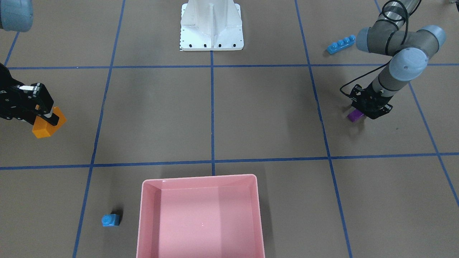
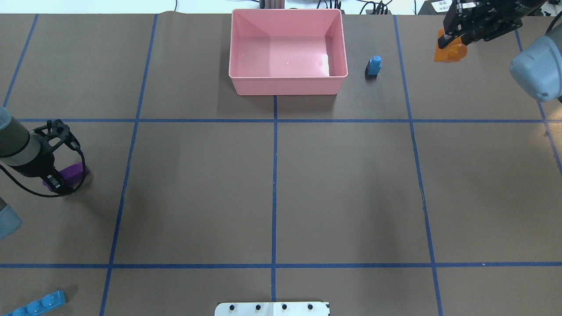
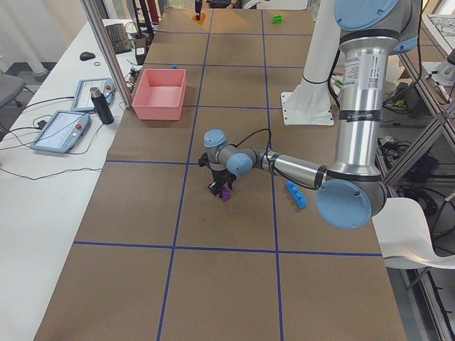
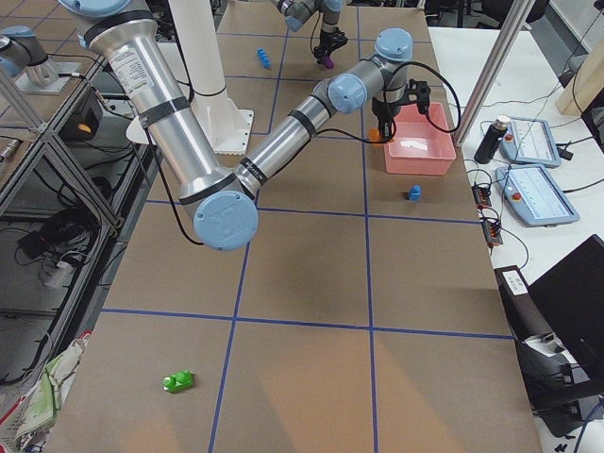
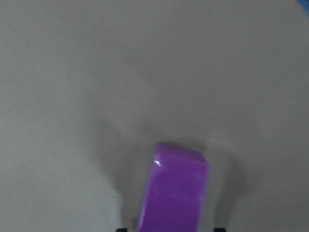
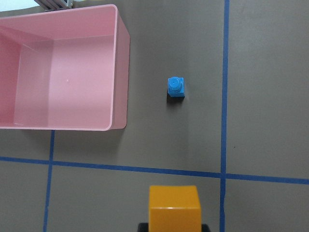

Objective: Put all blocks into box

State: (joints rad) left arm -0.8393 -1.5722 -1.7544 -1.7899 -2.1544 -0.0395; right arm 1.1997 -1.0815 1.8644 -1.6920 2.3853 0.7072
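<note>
My right gripper (image 1: 47,117) is shut on the orange sloped block (image 1: 46,127) and holds it above the table, right of the pink box (image 2: 285,57); the block also shows in the right wrist view (image 6: 174,208). My left gripper (image 1: 361,114) is closing on the purple block (image 1: 355,116), low over the table; the block fills the lower left wrist view (image 5: 176,191). The small blue cube (image 2: 373,66) stands beside the box. The long blue block (image 2: 37,305) lies near my left arm's base. The green block (image 4: 177,381) lies far off on my right. The box holds no blocks.
The white robot base (image 1: 211,27) stands at the table's middle, on the robot's side. Blue tape lines (image 2: 274,175) divide the brown table. Tablets and a bottle (image 3: 96,103) lie off the table past the box.
</note>
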